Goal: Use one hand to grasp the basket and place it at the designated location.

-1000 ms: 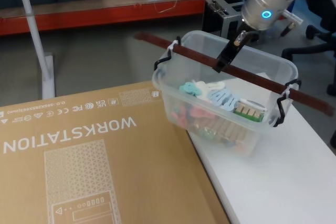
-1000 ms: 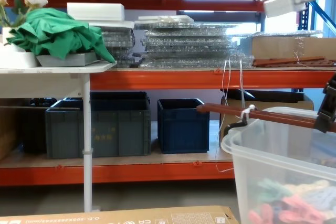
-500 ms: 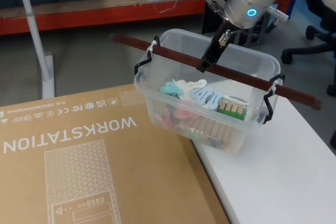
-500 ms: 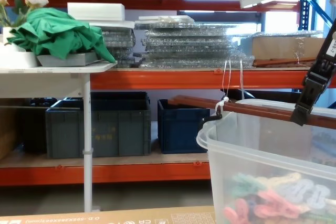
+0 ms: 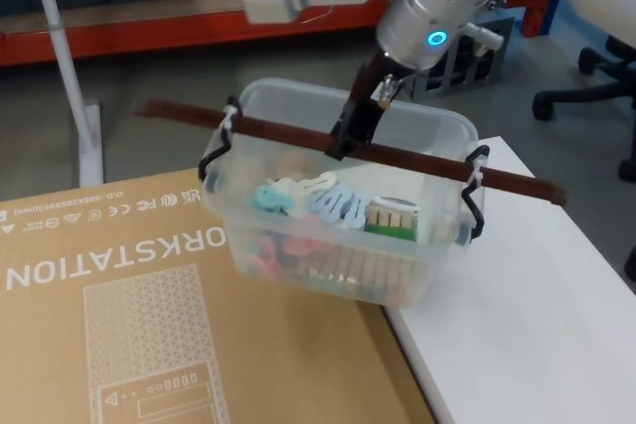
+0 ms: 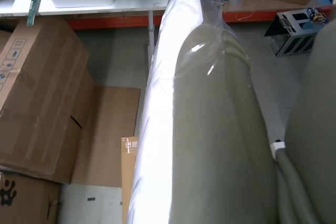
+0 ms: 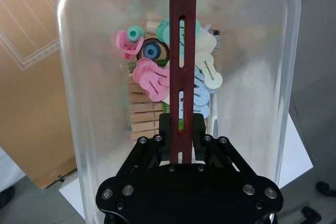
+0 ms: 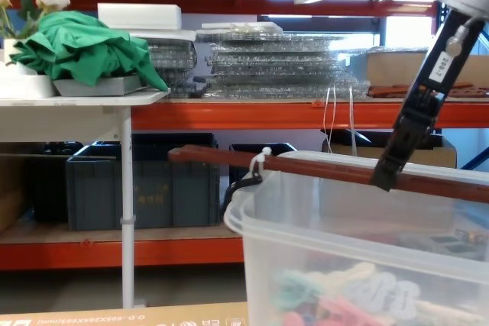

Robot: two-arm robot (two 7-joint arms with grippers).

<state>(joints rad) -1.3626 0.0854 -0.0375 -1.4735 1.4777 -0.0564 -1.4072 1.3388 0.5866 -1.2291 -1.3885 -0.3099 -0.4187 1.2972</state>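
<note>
Basket (image 5: pixel 417 270) hanging clear above the far right corner of the cardboard box (image 5: pixel 119 295), partly over the white table (image 5: pixel 537 335) beside that box.

Carrying with the right gripper (image 5: pixel 347 142), jaws clamped tight on the thin reddish handle (image 5: pixel 422 160) about midway along it. Reaching in from beyond the box's far right, wrist high and fingers slanting down toward the box. Likely handling as a light, stiff plastic tub with loose pastel clips (image 5: pixel 318 202) free to slide inside. Probably pivoting on the tied handle ends, so tipping or swinging under any jerk. Judging the bar's middle the right hold for hanging level; taking the smooth rim instead looking slippery. Leaving the left arm parked, taking no part.
</note>
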